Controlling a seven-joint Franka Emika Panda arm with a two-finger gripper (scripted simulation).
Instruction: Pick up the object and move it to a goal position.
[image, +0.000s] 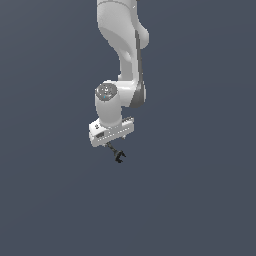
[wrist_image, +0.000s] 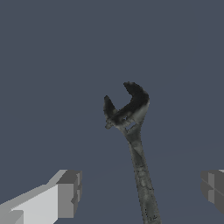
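Note:
The object (wrist_image: 132, 114) is a small black wrench with a thin shaft and an open C-shaped jaw. It lies on the dark grey floor. In the exterior view the object (image: 119, 156) pokes out from under the white hand, jaw end toward the exterior view's right. My gripper (wrist_image: 141, 190) is open and straddles the shaft. One finger (wrist_image: 68, 192) and the other finger (wrist_image: 213, 187) stand well away from the shaft on either side, touching nothing. From outside, the gripper (image: 111, 143) is mostly hidden beneath the hand.
The white arm (image: 122, 45) comes down from the top of the exterior view. Plain dark grey floor (image: 200, 200) surrounds the wrench, with no other objects or edges in sight.

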